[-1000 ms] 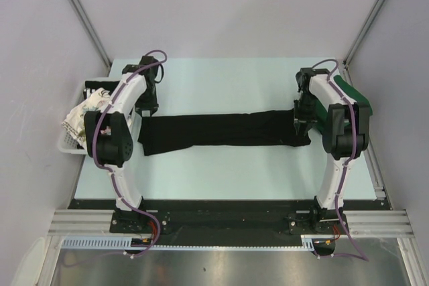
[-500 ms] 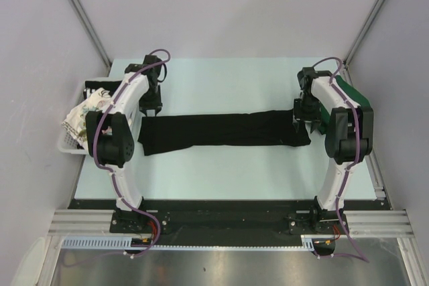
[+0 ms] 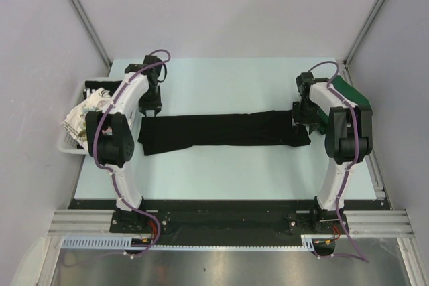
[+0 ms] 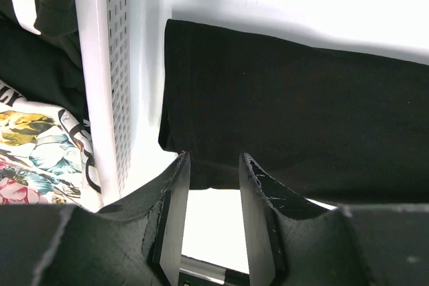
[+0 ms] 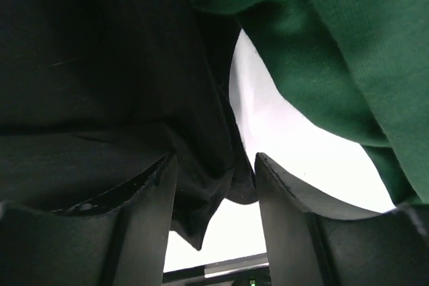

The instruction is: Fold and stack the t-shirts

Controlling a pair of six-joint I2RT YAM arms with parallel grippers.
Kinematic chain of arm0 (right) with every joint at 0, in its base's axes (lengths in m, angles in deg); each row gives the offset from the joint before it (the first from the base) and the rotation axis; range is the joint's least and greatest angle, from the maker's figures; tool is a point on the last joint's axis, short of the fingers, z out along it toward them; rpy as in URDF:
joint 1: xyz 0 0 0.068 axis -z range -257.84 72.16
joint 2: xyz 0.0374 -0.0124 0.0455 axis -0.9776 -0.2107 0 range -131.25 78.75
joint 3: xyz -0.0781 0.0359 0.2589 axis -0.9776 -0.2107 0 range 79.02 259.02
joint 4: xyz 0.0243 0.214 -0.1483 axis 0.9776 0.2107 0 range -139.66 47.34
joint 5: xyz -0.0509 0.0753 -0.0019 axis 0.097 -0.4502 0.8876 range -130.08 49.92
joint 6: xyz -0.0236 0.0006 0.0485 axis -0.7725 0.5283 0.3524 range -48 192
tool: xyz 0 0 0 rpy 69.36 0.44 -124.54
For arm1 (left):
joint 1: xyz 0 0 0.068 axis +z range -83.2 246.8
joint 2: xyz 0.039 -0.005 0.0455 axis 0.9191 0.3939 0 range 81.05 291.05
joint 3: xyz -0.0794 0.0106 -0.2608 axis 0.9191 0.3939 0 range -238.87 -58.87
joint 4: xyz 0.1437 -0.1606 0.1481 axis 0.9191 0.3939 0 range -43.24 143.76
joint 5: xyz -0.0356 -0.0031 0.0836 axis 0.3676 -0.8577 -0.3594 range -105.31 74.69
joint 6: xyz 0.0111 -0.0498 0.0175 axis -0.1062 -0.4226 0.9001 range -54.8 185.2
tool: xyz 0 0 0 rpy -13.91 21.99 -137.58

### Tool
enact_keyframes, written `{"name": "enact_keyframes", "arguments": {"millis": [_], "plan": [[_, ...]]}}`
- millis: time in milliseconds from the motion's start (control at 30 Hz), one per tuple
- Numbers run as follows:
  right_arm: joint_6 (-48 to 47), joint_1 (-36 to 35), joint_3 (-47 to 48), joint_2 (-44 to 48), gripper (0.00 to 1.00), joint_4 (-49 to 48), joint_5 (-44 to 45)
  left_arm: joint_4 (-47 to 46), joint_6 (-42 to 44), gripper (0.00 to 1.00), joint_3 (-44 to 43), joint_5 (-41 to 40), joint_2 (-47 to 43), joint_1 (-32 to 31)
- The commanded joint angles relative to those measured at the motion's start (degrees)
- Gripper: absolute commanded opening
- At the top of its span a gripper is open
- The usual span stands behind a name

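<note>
1. The black shirt (image 3: 221,130) lies on the desk (image 3: 228,78) as a long flat band. It runs from just beside the basket (image 4: 120,65) to the green shirt (image 5: 335,51) at the right edge.
2. Left pincer (image 4: 211,185): released, with its jaws apart above the band's near left edge and nothing between them.
3. Right pincer (image 5: 211,192): jaws apart astride the bunched right end of the black shirt, which looks let go rather than pinched.
4. Hazard, right side: the green shirt lies just beside the black cloth and seems to lap over it. If you close here, you may catch both and drag the green one along.
5. Hazard, left side: the basket wall is near. A shallow grasp may take only the top layer, and the fold will then open.
6. The floral shirt (image 4: 33,145) waits in the basket.
</note>
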Motion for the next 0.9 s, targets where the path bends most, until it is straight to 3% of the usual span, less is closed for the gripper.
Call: {"name": "enact_keyframes", "arguments": {"millis": [0,133,167,367,867], "plan": [[-1.02,-0.30,-1.84,1.13,0.52,-2.46,2.15,0.74,0.95,0.40,-1.84,-0.71,-3.42,-0.38],[-1.11,-0.38,-3.43,0.60,0.42,-3.25,2.32,1.17,1.04,0.40,-2.37,-0.80,-3.60,-0.38],[-1.19,-0.38,-3.69,0.43,0.35,-3.43,2.15,1.18,1.12,0.40,-2.46,-0.89,-3.60,-0.38],[-1.37,-0.82,-4.22,-0.36,0.15,-4.04,1.62,1.44,1.39,0.40,-2.20,-1.41,-3.95,-0.30],[-2.25,-1.17,-4.31,-2.47,0.00,-5.54,2.15,1.35,1.74,0.40,-1.93,-2.12,-4.57,-0.29]]}}
